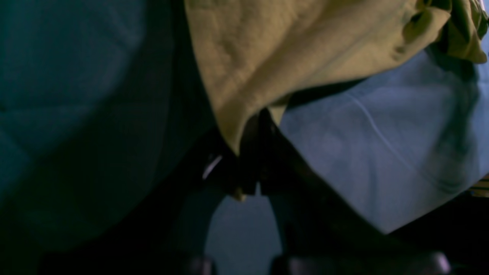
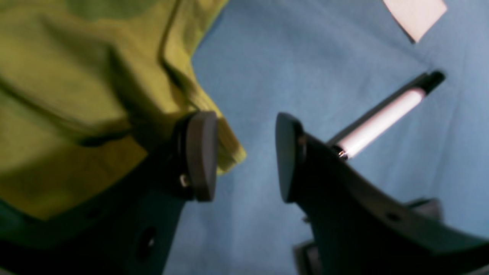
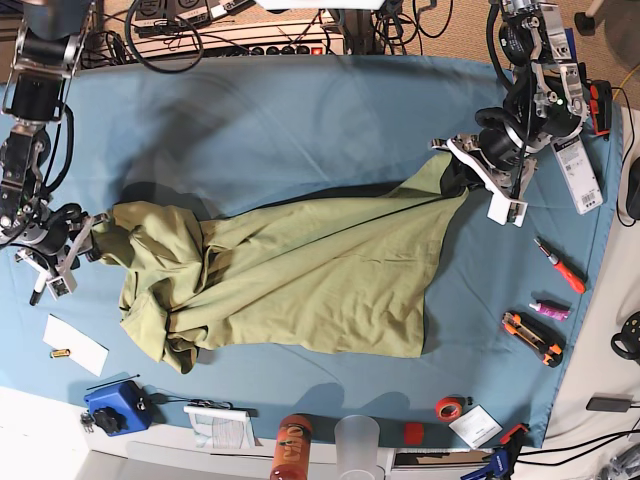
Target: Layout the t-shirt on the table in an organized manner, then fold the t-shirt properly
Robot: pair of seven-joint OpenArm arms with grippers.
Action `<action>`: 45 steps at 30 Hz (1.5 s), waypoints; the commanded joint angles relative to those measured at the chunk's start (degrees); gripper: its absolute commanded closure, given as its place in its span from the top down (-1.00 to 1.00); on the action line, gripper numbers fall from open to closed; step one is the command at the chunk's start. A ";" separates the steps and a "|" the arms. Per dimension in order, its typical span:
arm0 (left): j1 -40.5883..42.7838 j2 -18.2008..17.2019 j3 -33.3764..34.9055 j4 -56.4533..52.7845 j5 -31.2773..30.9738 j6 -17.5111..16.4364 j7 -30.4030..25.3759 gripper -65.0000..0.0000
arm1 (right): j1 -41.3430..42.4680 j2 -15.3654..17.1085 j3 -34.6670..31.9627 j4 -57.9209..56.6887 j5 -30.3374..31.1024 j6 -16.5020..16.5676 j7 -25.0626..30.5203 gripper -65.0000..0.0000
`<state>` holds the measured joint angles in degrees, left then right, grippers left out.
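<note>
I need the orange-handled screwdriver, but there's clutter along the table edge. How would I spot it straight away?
Start at the teal table and go to the edge beyond the t-shirt's pulled corner, under the left end effector. The screwdriver lies diagonally there, apart from the shirt. Its slim orange handle sets it apart from the pink tube and striped cutter below.

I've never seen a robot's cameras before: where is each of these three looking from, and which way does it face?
Base: overhead, facing down on the table; both arms show at its sides.
Left wrist: on the arm, looking along the left gripper, shut on the t-shirt.
Right wrist: looking past the open right gripper at cloth, beside a white pen.
All three share the t-shirt and the table.
</note>
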<state>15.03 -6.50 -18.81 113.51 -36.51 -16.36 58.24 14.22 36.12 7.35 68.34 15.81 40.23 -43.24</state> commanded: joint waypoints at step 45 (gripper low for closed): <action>-0.72 -0.17 -0.09 1.09 -0.59 -0.24 -1.22 -1.00 | 0.55 -1.22 7.58 2.16 40.74 -0.23 -36.17 -0.24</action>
<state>14.70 -6.50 -18.83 113.51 -36.47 -16.36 58.26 13.43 33.34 14.17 69.65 55.42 39.92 -80.38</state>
